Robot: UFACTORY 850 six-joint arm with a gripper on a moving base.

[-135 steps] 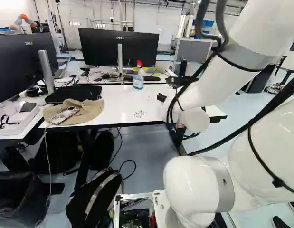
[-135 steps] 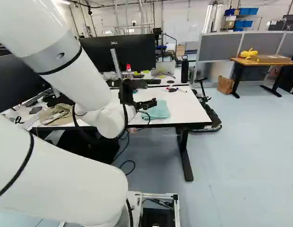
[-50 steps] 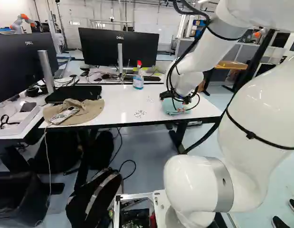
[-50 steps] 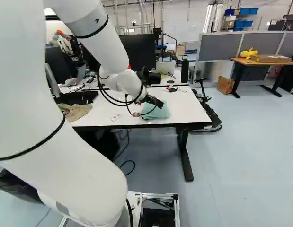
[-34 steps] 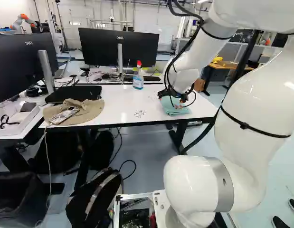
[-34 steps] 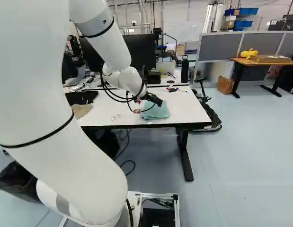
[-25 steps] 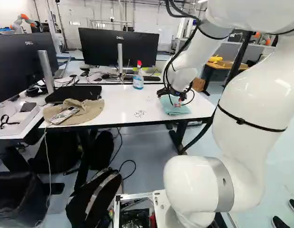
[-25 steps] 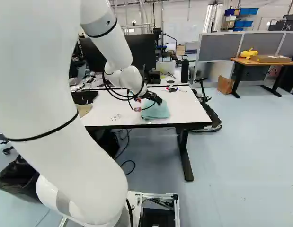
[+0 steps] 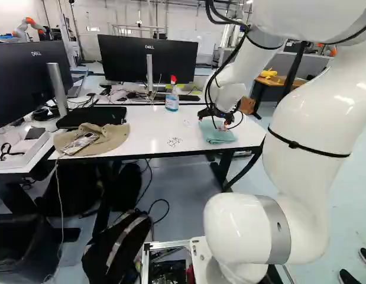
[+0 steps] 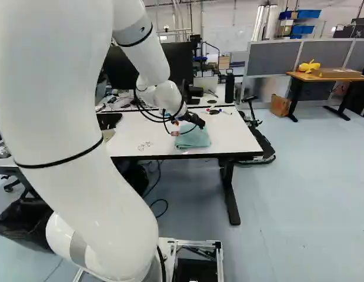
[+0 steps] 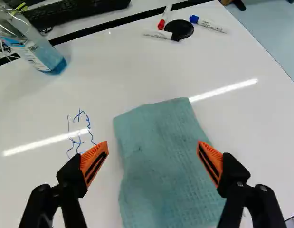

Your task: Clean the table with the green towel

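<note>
White rectangular tabletop (image 9: 150, 130), black-edged: bears the lot.

Left end, near side: tan cloth hat (image 9: 109, 140), a phone-like object (image 9: 80, 144) lying on it. Just beyond: flat black closed laptop (image 9: 91, 117).

Middle, far side: clear spray bottle with red trigger and blue liquid (image 9: 172, 102), upright.

Middle, near side: scribble of dark pen strokes (image 9: 174, 142), unwiped.

Right of that: small blue pen scribble (image 11: 80, 135), also unwiped, close beside the towel.

Right, near side: green cloth towel (image 11: 158, 161), lying flat on the tabletop, ungripped.

Over the towel: black pincer with orange pads (image 11: 153, 145), spread wide, nothing pinched; contact with the cloth cannot be told.

Right, far side: black round disc (image 11: 180, 29), red-capped marker (image 11: 161, 23), white marker with black cap (image 11: 158, 35), blue-capped marker (image 11: 208, 23).

Progress: reach over the towel seemingly made; grip, lift and wiping of both scribbles left.

Changes against the earliest frame: arm swung right, pincer shifted from left of the towel to above it and tipped downward. Towel, bottle and scribbles unmoved; base likewise.
</note>
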